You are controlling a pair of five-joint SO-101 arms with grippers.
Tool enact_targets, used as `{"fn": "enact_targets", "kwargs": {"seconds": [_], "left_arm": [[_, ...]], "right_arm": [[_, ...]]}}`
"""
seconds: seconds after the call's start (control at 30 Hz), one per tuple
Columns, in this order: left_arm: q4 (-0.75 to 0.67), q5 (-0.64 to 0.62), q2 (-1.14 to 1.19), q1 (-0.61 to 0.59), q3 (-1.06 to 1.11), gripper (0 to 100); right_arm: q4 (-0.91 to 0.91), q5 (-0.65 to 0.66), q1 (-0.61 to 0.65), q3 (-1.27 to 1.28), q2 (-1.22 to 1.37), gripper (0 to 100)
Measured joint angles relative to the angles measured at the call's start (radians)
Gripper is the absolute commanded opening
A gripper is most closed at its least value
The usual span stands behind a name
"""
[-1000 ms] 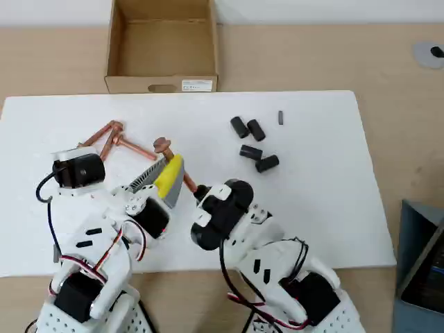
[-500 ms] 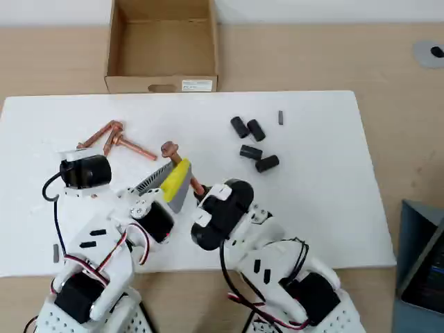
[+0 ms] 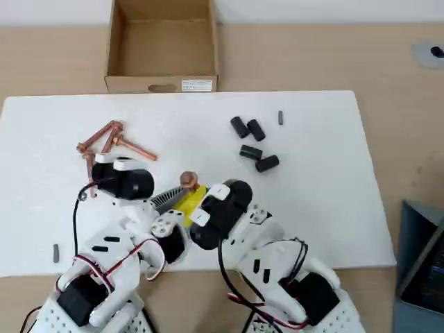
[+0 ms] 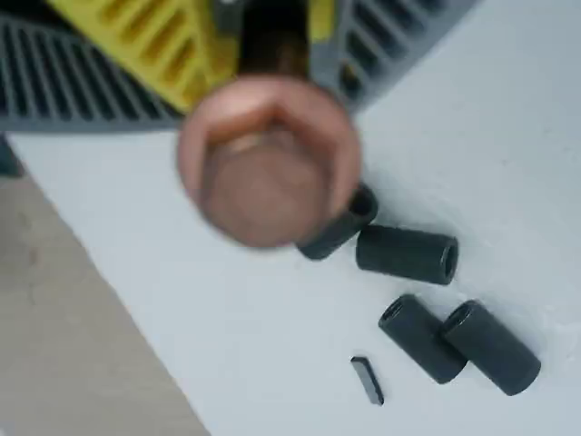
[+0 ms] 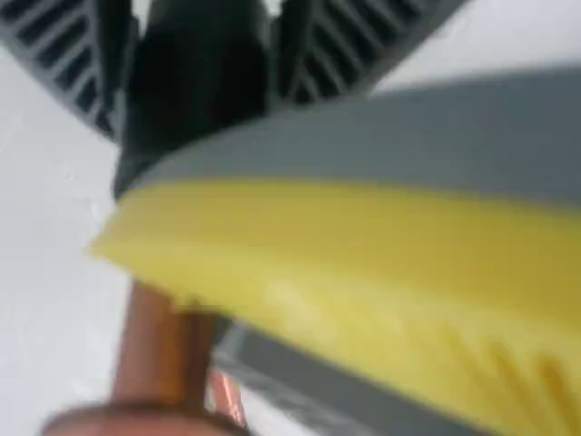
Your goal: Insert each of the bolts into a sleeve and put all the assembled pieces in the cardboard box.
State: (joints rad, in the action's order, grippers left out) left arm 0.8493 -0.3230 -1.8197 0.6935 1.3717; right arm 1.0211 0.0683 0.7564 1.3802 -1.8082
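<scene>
The left tool was clamped on a bolt, and the right tool on a dark sleeve. Insertion seemed in hand; next, the bolt tip needed lining up with the bore.

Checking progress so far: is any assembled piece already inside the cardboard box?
No, the cardboard box has a bare brown floor with nothing lying on it.
</scene>
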Motion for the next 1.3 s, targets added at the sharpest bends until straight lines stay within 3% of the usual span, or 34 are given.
{"fn": "enact_targets", "kwargs": {"seconds": [0.3, 0.57, 1.0, 1.3], "left_arm": [[0.008, 0.052, -0.002, 0.005, 0.025, 0], [0.008, 0.060, -0.002, -0.034, 0.031, 15], [0.023, 0.061, 0.006, -0.066, 0.029, 15], [0.023, 0.061, 0.006, -0.173, -0.044, 15]], "right_arm": [[0.002, 0.000, 0.000, 0.003, 0.002, 0.9], [0.002, 0.000, -0.002, 0.005, 0.002, 0.9], [-0.002, 0.000, 0.000, 0.000, 0.000, 0.9], [-0.002, 0.000, 0.002, 0.000, 0.000, 0.9]]}}
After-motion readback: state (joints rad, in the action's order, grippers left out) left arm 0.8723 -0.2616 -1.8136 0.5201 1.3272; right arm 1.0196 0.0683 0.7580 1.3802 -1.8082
